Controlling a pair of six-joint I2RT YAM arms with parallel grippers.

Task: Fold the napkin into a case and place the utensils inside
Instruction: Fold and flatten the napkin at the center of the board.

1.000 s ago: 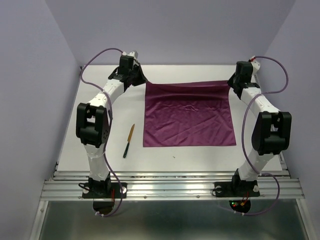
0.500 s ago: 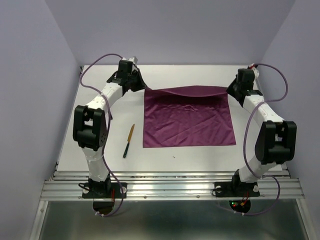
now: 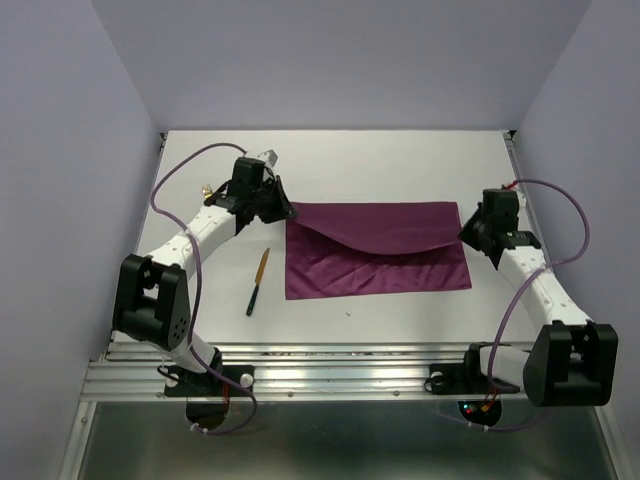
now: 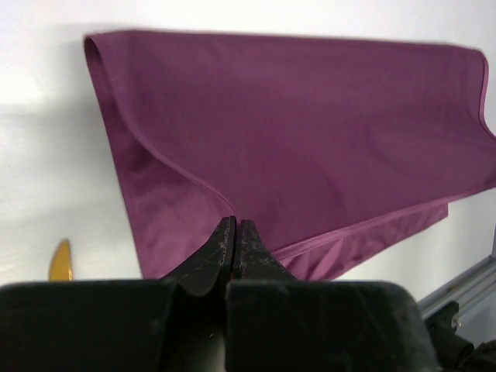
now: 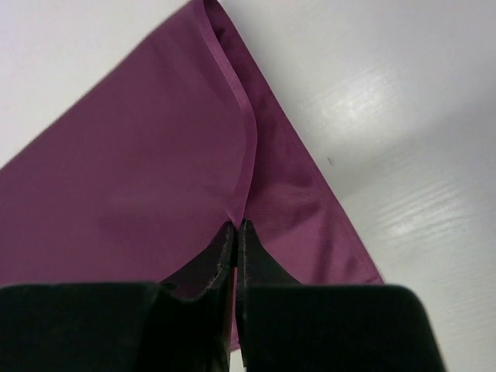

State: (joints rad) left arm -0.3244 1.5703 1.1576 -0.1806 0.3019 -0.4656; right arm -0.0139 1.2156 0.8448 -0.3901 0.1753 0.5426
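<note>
The plum-purple napkin lies on the white table, its far half lifted and drawn over toward the near edge in a sagging fold. My left gripper is shut on the napkin's folded-over left corner, as the left wrist view shows over the cloth. My right gripper is shut on the right corner, and the hem runs into its tips. The knife, black handle and gold blade, lies left of the napkin. Its gold tip shows in the left wrist view. A small gold bit shows behind my left arm; I cannot tell what it is.
The white table is bounded by lilac walls at the back and sides. A metal rail runs along the near edge by the arm bases.
Both grippers have carried the napkin's far edge toward the near edge, folding the cloth over itself. Both arms have drawn back toward their bases. The knife has not moved.
</note>
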